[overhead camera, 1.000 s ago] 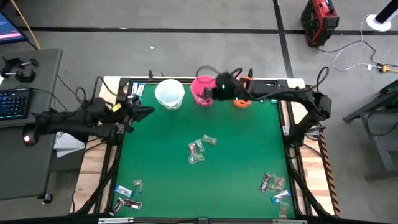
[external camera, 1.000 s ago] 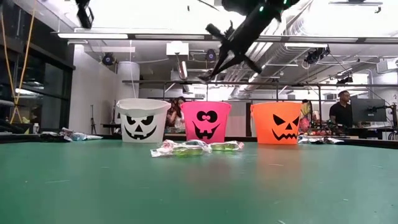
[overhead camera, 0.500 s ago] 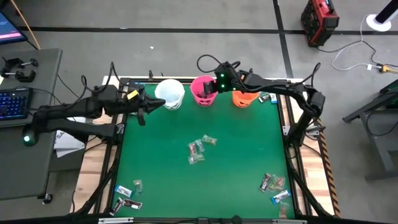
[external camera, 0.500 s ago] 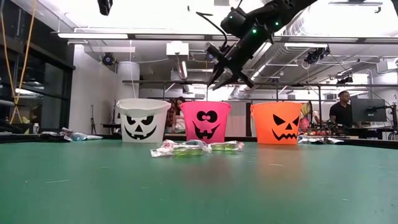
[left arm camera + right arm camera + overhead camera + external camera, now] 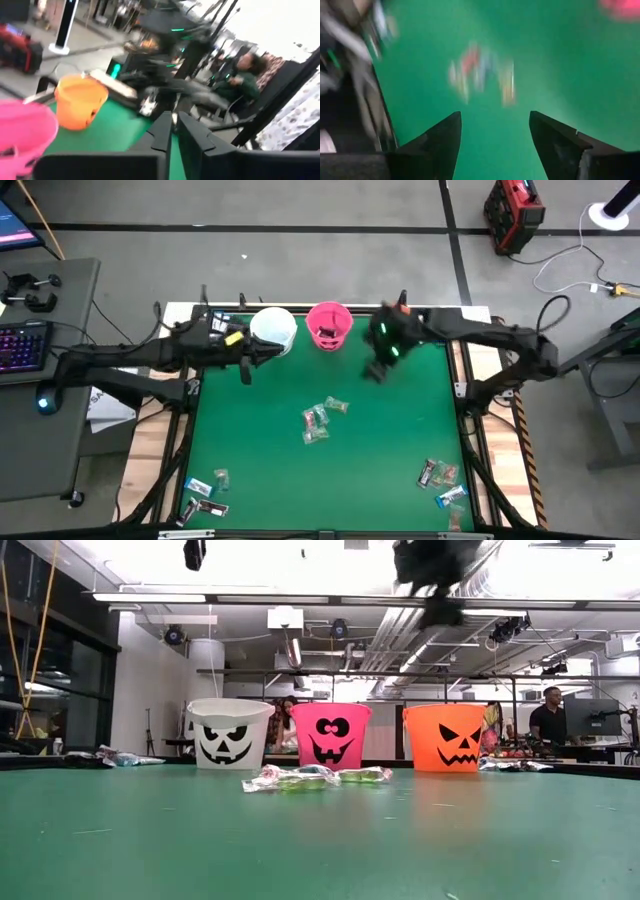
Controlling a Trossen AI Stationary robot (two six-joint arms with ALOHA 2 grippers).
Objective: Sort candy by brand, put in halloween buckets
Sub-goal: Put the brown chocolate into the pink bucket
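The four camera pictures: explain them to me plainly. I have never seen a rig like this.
The machine is two dark jointed arms, each ending in a two-finger claw, working at a green table. One picture looks straight down on it, and one looks level across the tabletop. The other two come from cameras on the arms' wrists.

Three small round plastic pails with faces stand at the far edge: a white pail, a bright pink pail and an orange pail. Small wrapped sweets lie in a heap mid-table, with more in both near corners.

The left claw hovers beside the white pail. The right claw hangs above the table just inward of the pails, open and holding nothing.
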